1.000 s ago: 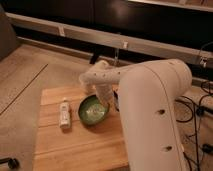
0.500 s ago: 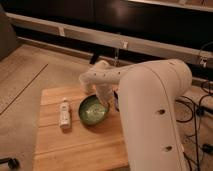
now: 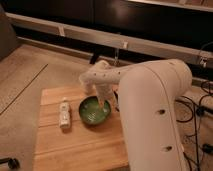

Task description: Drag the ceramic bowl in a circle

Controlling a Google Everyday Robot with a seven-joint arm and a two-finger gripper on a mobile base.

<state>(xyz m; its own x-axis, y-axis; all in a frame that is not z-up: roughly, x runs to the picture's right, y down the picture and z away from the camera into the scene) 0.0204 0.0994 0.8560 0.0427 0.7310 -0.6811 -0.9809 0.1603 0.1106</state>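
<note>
The ceramic bowl (image 3: 93,111) is a round, shallow, glossy green bowl with a dark rim. It sits on the wooden table (image 3: 75,145), right of centre. My gripper (image 3: 103,105) reaches down from the white arm (image 3: 150,115) to the bowl's right inner side, near the rim. The arm covers the table's right part.
A small white bottle (image 3: 64,113) lies on the table just left of the bowl. Bare wood extends in front of the bowl toward the table's near edge. Cables (image 3: 197,110) lie on the floor at the right. A dark wall with a pale rail runs behind.
</note>
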